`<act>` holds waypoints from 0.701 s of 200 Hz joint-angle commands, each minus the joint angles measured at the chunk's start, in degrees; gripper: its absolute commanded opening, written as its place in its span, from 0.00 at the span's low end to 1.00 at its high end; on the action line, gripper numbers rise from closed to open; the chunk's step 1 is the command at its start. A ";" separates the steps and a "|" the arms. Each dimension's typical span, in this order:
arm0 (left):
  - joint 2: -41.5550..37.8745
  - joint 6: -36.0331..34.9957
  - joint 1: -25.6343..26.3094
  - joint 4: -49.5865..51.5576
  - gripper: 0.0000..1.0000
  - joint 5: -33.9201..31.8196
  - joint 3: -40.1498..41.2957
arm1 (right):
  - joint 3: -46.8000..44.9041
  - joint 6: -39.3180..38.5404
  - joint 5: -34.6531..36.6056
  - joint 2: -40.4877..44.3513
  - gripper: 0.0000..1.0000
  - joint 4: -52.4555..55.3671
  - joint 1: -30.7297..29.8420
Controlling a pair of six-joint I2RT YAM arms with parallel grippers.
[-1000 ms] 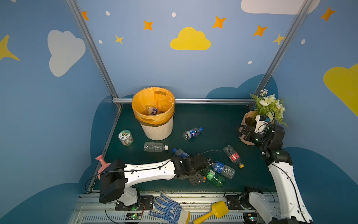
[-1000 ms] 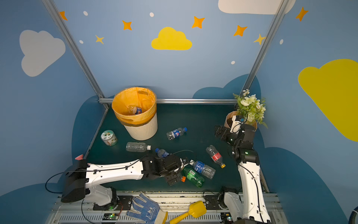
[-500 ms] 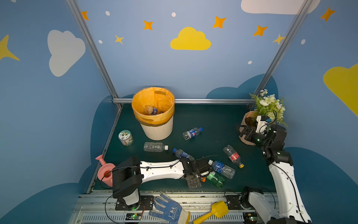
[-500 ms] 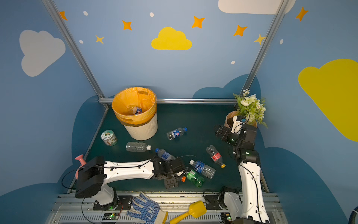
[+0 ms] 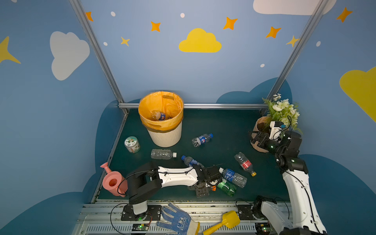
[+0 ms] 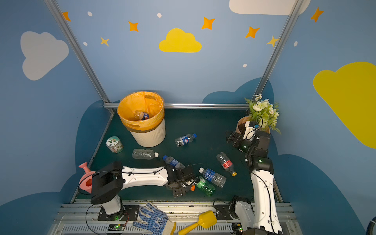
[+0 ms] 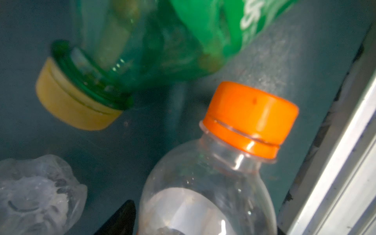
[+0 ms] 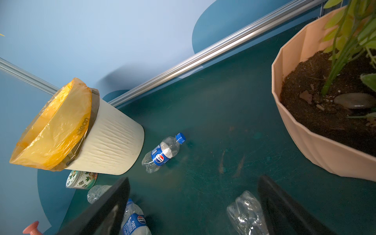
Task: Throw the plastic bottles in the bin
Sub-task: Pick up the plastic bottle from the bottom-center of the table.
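The orange-capped bottle [image 7: 211,183] looks light, slick and crushable, so take its stiffer shoulder; whether the left claw [image 5: 202,189] clamps it is unclear, and the right claw [image 5: 256,139] gapes.

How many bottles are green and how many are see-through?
green bottle: 1
see-through bottles on the table: 6
see-through bottle in the bin: 1
Total that show: 8 bottles
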State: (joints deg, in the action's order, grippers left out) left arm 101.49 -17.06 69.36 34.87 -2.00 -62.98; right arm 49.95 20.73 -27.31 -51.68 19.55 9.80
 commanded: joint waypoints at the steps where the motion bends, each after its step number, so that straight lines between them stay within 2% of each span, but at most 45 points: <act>1: -0.06 0.66 -0.29 -0.14 0.74 1.19 0.54 | -0.99 -0.11 -0.86 -0.09 0.96 -0.83 0.39; 32: -2.25 2.43 -0.11 -0.80 0.61 0.90 1.48 | -1.24 0.07 -1.15 -0.22 0.96 -1.09 0.57; 69: -7.40 5.08 -0.10 -2.07 0.60 -0.32 2.82 | -1.44 0.53 -2.39 -0.53 0.96 -1.53 0.74; 95: -13.79 7.52 -0.25 -4.62 0.59 -1.95 3.82 | -1.65 0.65 -2.31 -0.57 0.96 -1.78 0.83; 125: -23.14 9.93 -0.37 -8.72 0.59 -7.19 5.01 | -1.79 1.06 -3.14 -0.63 0.96 -2.32 0.83; 140: -28.31 10.29 -0.45 -11.31 0.59 -11.34 5.58 | -1.88 0.78 -6.45 -0.61 0.96 -3.58 0.79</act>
State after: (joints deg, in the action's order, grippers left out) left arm 79.83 -9.06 69.36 28.42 -6.55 -58.11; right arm 48.77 21.28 -29.69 -52.16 18.55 10.41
